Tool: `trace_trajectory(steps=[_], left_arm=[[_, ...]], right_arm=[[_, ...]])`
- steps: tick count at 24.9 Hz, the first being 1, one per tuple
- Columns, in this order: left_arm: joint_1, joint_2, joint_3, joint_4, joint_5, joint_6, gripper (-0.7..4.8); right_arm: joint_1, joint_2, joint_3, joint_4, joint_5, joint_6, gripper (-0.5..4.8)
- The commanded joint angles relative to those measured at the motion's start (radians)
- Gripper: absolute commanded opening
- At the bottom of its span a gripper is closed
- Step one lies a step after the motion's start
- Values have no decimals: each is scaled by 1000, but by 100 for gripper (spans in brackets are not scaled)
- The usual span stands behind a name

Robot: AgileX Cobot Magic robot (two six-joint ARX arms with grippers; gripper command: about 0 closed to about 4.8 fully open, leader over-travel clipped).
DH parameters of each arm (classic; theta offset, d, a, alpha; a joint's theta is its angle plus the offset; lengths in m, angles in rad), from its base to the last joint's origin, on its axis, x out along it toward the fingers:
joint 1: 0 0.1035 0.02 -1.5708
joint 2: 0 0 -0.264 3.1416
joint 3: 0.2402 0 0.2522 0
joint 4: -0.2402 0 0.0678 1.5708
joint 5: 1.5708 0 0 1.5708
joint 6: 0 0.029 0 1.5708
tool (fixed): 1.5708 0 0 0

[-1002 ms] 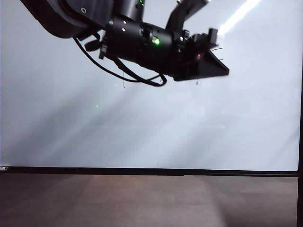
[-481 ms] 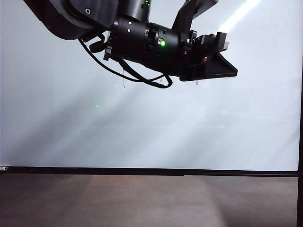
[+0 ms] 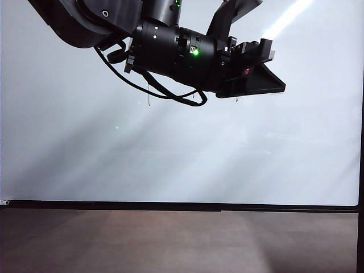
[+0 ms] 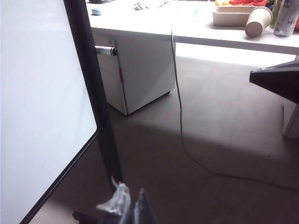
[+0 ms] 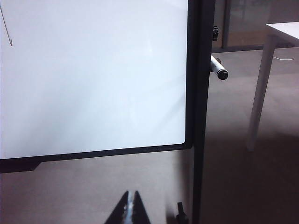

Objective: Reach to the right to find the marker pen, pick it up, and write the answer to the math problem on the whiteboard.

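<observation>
The whiteboard (image 3: 182, 153), glossy white in a thin black frame, fills the exterior view. My left gripper (image 3: 280, 85) reaches rightward across its upper part, shut and empty, near the right frame. The arm hides most of the math problem; only thin stroke ends (image 3: 149, 98) show under it. In the left wrist view the gripper (image 4: 132, 198) points past the board's black frame post (image 4: 93, 93) toward the floor. A white marker pen (image 4: 105, 50) with a dark end sticks out beside that post. The right wrist view shows the marker pen (image 5: 218, 68) too, beyond the frame. My right gripper (image 5: 131, 195) is shut below the board's lower corner.
A white drawer cabinet (image 4: 135, 70) and a desk with a paper cup (image 4: 258, 21) stand beyond the board. A cable (image 4: 180, 116) trails over the floor. A white table leg (image 5: 259, 88) stands to the board's right. A dark wedge-shaped part (image 4: 276, 83) juts in.
A second ago the left arm and gripper were slightly further left; they shifted a little to the right and have held still for the last half second.
</observation>
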Motion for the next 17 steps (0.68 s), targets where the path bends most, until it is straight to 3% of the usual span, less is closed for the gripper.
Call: trace_trajectory(steps=[1,3,8,9,12,14,17], left_arm=[[3,-5,5,13,3,6,27],[3,-5,5,13,3,6,27],[3,-5,5,13,4,6,27],[3,-5,5,13,4,6,27],[3,-5,5,13,3,6,27],[3,-5,5,13,4,6,27],[3,-5,5,13,4,6,27]], right_arm=[[2,-1,-4,34,-47,85,-1],[0,-1,-3,137,-23,91,-1],[-2,17,174,422,333,114,-1],[-3,42,218,473,351,98,-1],[-2,264,397,819,346,-126,4],[-3,432,520,992,335,-185,5],[-2,655,693,1027,320,-174,3]])
